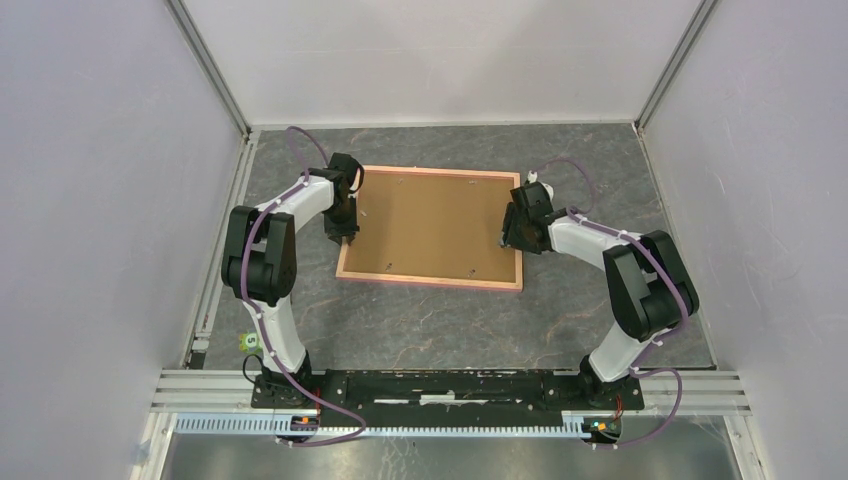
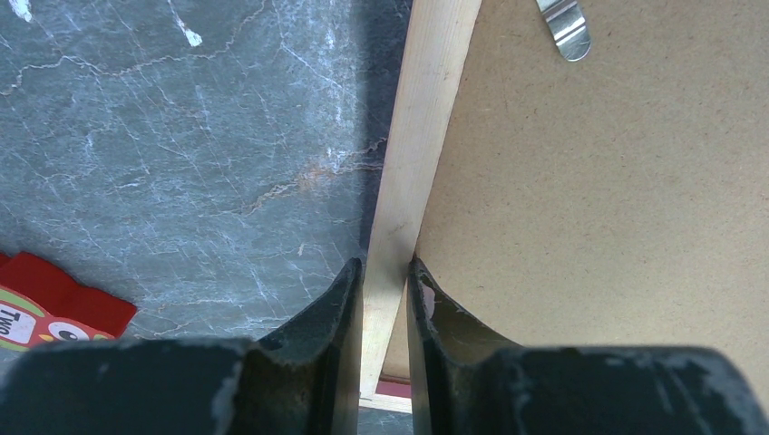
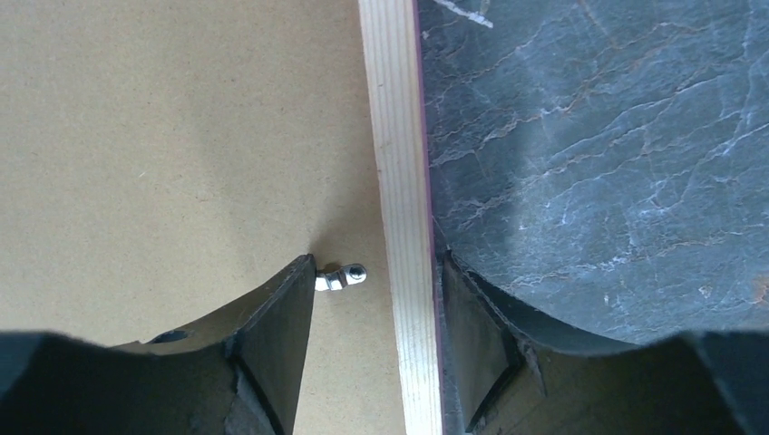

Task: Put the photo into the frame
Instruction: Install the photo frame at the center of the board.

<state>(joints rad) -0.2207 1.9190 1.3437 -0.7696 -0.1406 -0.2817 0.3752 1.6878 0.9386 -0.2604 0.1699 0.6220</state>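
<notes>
A thin-bordered rectangular frame [image 1: 430,279] is being shown lying flat, back upward, at the middle of the dark, marble-veined table [image 1: 430,330]. Its opening is being filled by a matte brown fibreboard backing board [image 1: 435,225].

At the frame's 9 o'clock side, toward the 7 o'clock corner, its rail is being pinched by the left gripper [image 1: 347,238]. In the left wrist view the two black, scuffed fingers of this gripper [image 2: 387,267] are being pressed against either face of the pale, straight-grained wooden rail [image 2: 426,118]. A shiny, rounded metal clip [image 2: 564,27] is being seen on the board at 1 o'clock, and a red printed block [image 2: 54,308] on the table at 8 o'clock.

At the frame's 3 o'clock side, the opposite rail is being straddled by the right gripper [image 1: 508,240]. In its wrist view the jaws of the claw [image 3: 377,261] are being kept apart: the outer finger is meeting the pink edge, while the inner one is being held clear over the board, beside a small silver turn tab [image 3: 343,276].
</notes>
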